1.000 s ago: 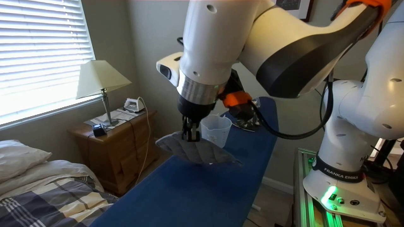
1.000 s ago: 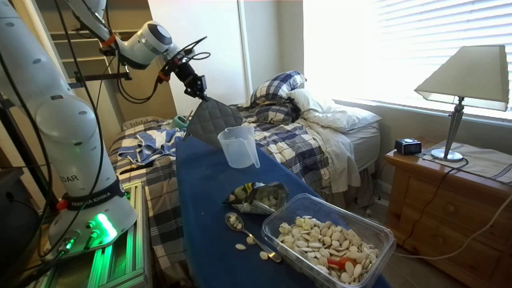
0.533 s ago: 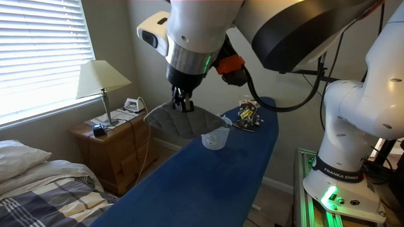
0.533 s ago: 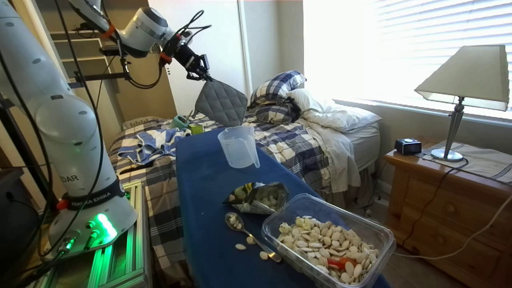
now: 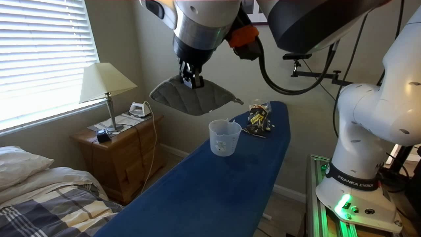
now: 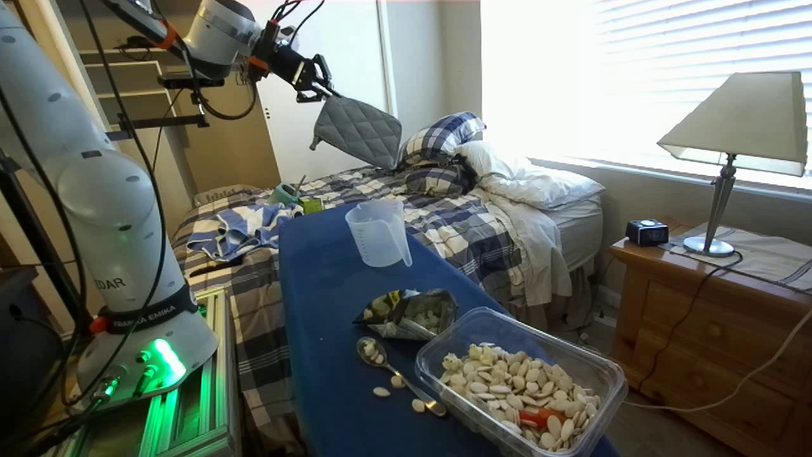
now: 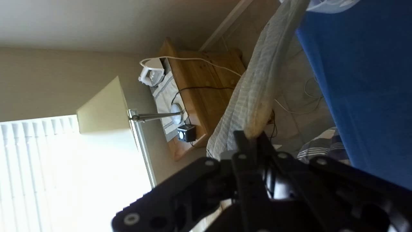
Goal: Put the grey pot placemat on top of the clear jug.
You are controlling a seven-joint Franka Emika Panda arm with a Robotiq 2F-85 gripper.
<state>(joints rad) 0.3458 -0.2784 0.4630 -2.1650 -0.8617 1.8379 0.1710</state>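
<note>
The grey pot placemat (image 5: 197, 103) hangs from my gripper (image 5: 193, 84), tilted, one corner drooping. In an exterior view, its quilted face (image 6: 361, 130) shows. The fingers are closed on its edge, as the wrist view shows with the gripper (image 7: 252, 137) around the edge of the placemat (image 7: 257, 77). The clear jug (image 5: 223, 138) stands upright on the blue ironing board (image 5: 204, 197), with its handle side toward the seed box in an exterior view (image 6: 379, 236). The placemat is in the air, higher than the jug's rim and apart from it. Only a bit of the jug (image 7: 333, 6) shows in the wrist view.
An open snack packet (image 6: 409, 312), a spoon (image 6: 396, 373) and a clear box (image 6: 602, 374) of seeds lie on the board beyond the jug. A nightstand (image 5: 115, 154) with a lamp (image 5: 107, 82) and a bed (image 5: 56, 210) stand beside the board.
My gripper has risen with the placemat in it, from low beside the jug to well above it. The placemat no longer covers part of the jug in either exterior view. The jug has not moved.
</note>
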